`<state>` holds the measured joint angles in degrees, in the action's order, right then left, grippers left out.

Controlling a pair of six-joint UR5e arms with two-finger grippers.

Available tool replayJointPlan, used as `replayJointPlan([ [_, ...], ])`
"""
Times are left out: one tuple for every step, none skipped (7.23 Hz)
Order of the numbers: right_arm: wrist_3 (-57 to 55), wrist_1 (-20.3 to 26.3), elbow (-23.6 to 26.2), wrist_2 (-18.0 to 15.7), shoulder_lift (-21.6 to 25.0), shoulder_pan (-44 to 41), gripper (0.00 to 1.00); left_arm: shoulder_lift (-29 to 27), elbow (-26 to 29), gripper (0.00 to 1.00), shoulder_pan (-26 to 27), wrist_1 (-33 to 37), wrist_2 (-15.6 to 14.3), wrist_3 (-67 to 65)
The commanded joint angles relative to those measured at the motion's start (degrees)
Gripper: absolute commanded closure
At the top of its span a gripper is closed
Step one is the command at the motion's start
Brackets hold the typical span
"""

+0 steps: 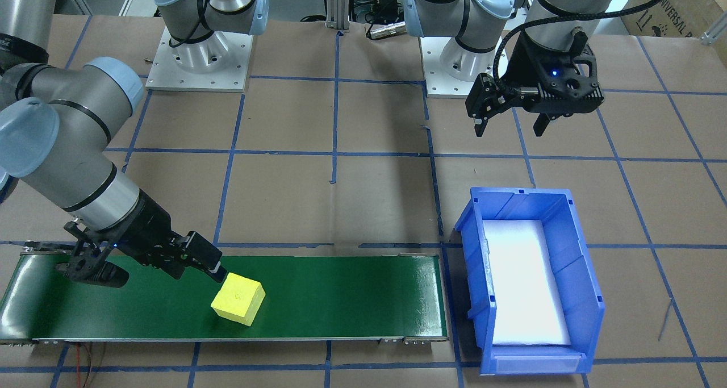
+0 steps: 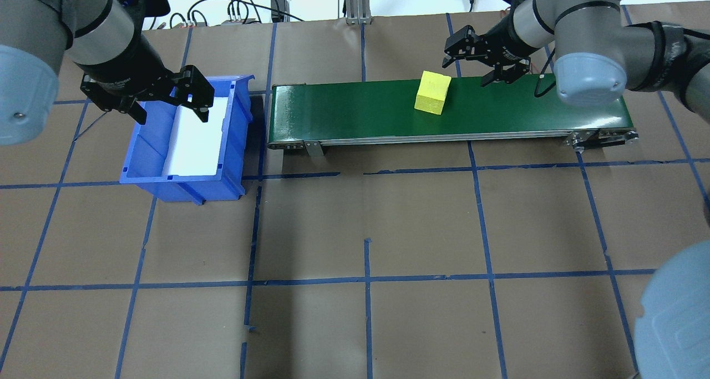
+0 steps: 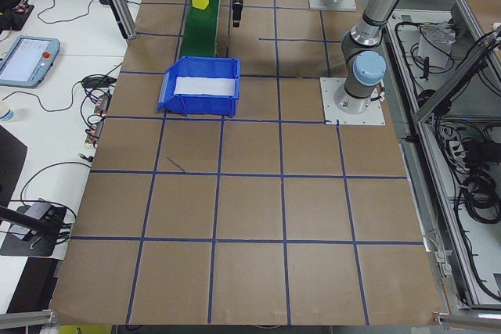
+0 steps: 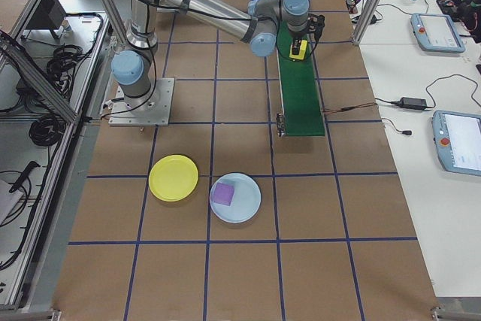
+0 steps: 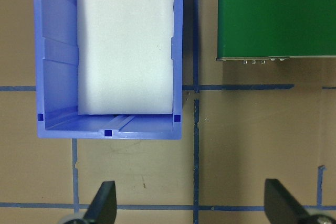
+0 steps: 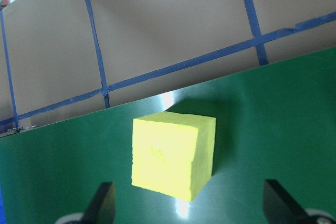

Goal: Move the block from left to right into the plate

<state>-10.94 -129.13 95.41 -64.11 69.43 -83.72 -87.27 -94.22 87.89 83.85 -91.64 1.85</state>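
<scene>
Block: yellow foam cube (image 1: 238,299) resting on the green conveyor belt (image 1: 341,297), near the middle of the belt's length, free of both tools, turned slightly askew to the belt edges.
Right tool (image 2: 480,62): fingers spread wide, empty, low over the belt's far edge just beside the cube; in the wrist view the cube sits between the two fingertips but ahead of them, not yet enclosed.
Left tool (image 2: 164,98): fingers apart, empty, hovering above the blue plastic bin (image 2: 144,162) with a white foam liner, well apart from the cube.
Plates: round yellow plate (image 4: 173,177) and pale blue plate (image 4: 235,198) carrying a purple square piece, on the paper-covered worktop (image 2: 366,229) well off the belt's right end; seen only in the right side view.
Step in hand: judged an approach to grasp, not yet closed.
Risk, skewed grip: cube's corners may meet the fingers first, twisting or popping it out as they close.
Risk, nudge: a low fingertip could push the cube across the slick belt, even over the near edge.
Risk, soft foam: hard squeezing could deform it and loosen the hold in transit.
Edges: belt narrow, cube close to both long edges.
Open room: broad bare worktop between belt and plates; blue plate partly occupied, yellow plate fully free.
</scene>
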Motion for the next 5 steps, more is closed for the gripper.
replayJointPlan([
  [0.56, -1.04, 0.74, 0.74, -0.78, -0.39, 0.00, 0.00, 0.00, 0.00, 0.00, 0.00, -0.03, 0.00],
  [0.56, -1.21, 0.83, 0.65, -1.31, -0.39, 0.00, 0.00, 0.00, 0.00, 0.00, 0.00, -0.03, 0.00],
  [0.74, -1.39, 0.83, -0.66, -2.70, -0.39, 0.00, 0.00, 0.00, 0.00, 0.00, 0.00, -0.03, 0.00],
  [0.83, -2.35, 0.74, -3.11, -3.76, -0.39, 0.00, 0.00, 0.00, 0.00, 0.00, 0.00, -0.03, 0.00],
  [0.91, -2.35, 0.83, -4.70, -3.86, -0.30, 0.00, 0.00, 0.00, 0.00, 0.00, 0.00, -0.03, 0.00],
])
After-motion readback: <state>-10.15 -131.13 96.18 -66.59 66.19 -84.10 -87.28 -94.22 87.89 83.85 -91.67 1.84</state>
